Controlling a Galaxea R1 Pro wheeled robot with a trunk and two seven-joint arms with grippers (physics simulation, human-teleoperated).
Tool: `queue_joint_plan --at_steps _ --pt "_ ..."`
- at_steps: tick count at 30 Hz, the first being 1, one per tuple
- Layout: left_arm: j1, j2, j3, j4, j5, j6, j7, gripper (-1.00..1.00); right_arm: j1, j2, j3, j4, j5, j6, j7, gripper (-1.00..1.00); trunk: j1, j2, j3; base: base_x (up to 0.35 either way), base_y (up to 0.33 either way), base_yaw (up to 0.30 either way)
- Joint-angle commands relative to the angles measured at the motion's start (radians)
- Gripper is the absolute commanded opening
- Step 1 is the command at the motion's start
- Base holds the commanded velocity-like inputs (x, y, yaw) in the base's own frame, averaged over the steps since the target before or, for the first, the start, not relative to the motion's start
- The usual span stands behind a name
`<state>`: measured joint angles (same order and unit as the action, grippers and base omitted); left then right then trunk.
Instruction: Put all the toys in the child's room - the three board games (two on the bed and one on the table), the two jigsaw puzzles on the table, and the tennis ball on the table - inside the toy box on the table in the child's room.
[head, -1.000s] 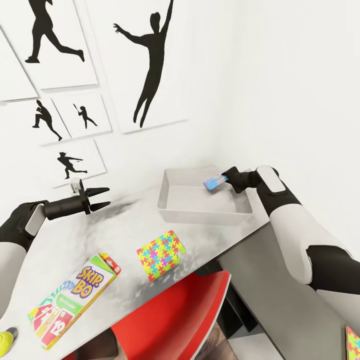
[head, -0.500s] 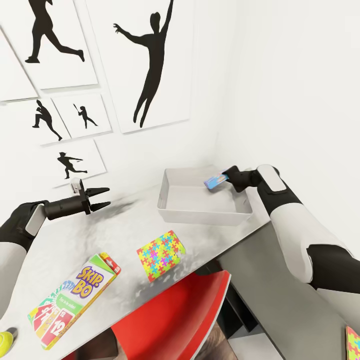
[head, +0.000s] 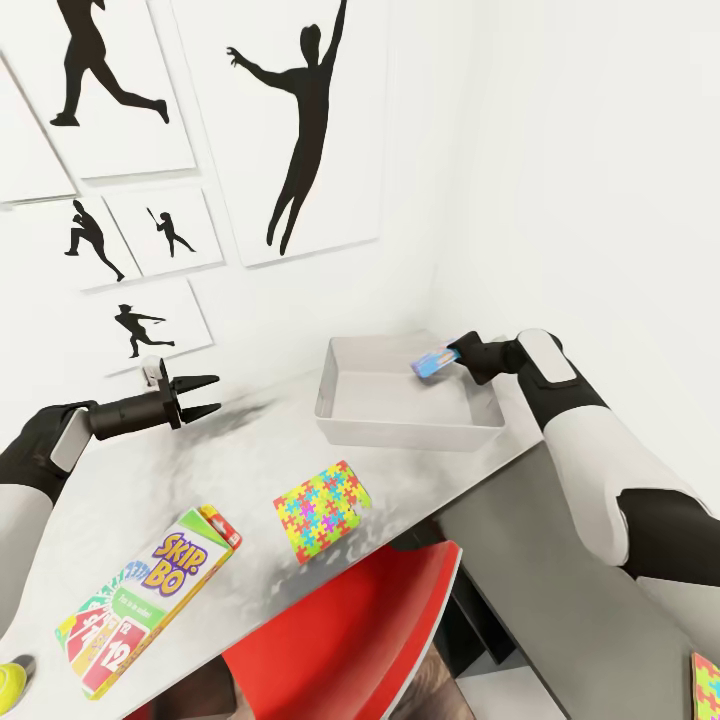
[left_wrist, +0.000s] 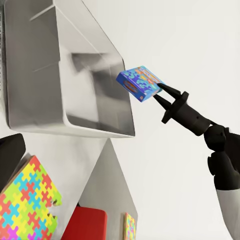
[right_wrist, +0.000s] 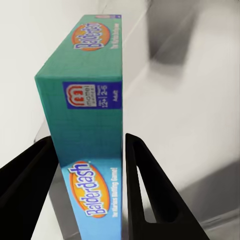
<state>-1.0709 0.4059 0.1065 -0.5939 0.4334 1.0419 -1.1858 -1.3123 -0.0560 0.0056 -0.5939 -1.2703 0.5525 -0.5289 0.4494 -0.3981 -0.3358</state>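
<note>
The right hand (head: 452, 354) is clamped on a flat blue and teal printed "Balderdash" game box (head: 432, 362), its two black fingers (right_wrist: 142, 180) pressed against the box's broad faces, holding it in the air above the right part of the shallow pale grey toy box (head: 400, 425), clear of its floor. The left hand (head: 208, 395) hangs over the pale grey tabletop (head: 170, 470) with its fingers apart and nothing between them, well apart from the toy box. Nearer the robot than that hand lie an orange-green "Skip-Bo" game box (head: 150, 595) and a multicolour jigsaw puzzle square (head: 320, 508), with a yellow-green tennis ball (head: 10, 682) at the tabletop's near edge.
</note>
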Motion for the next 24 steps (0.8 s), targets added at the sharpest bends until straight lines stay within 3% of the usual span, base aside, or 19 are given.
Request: queue_joint_plan --at_steps 1,24 --pt "-0.001 0.0 0.001 0.0 -0.001 0.005 -0.003 1.0 -0.001 -0.001 0.001 -0.001 -0.008 0.001 -0.008 -1.0 0.001 -0.002 -0.002 0.0 0.0 0.0" --pt "0.0 0.001 0.001 0.0 -0.001 0.005 -0.003 1.0 -0.001 -0.002 0.001 0.0 -0.008 0.001 -0.008 -1.0 0.001 -0.002 -0.002 0.0 0.0 0.0"
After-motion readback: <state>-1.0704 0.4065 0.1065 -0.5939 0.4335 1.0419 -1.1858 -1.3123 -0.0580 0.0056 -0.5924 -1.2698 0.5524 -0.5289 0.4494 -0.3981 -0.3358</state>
